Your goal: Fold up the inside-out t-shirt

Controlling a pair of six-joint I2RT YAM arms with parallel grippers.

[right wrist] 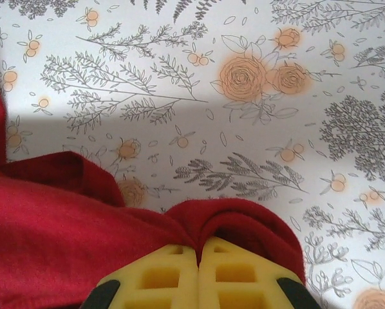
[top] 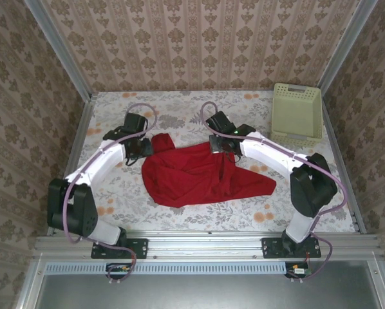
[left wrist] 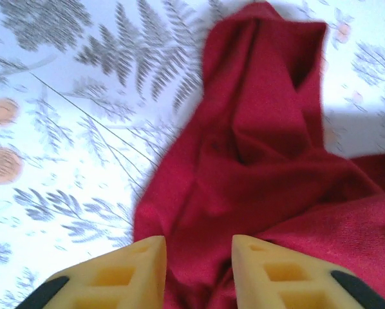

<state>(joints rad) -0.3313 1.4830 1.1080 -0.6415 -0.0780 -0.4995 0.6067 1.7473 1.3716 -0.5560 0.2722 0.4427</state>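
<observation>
Top external view: the flower-printed table (top: 179,106) carries the inside-out t-shirt (top: 199,175), a rumpled red heap in the middle. The pale basket (top: 297,112) stands well apart from it at the far right corner. The shirt is bunched and creased with no neat fold in it yet, so I'd judge the work is at the spreading-out stage, early on. The right gripper (right wrist: 199,243) sits at the shirt's far edge, jaws together and clamped on a pinched ridge of red cloth. The left gripper (left wrist: 199,239) hovers over the shirt's far left corner, jaws apart, the cloth lying loose beneath the gap and not pinched. Next, I reckon, the left one needs a hold on an edge. Then both must draw apart to pull the cloth flat.
</observation>
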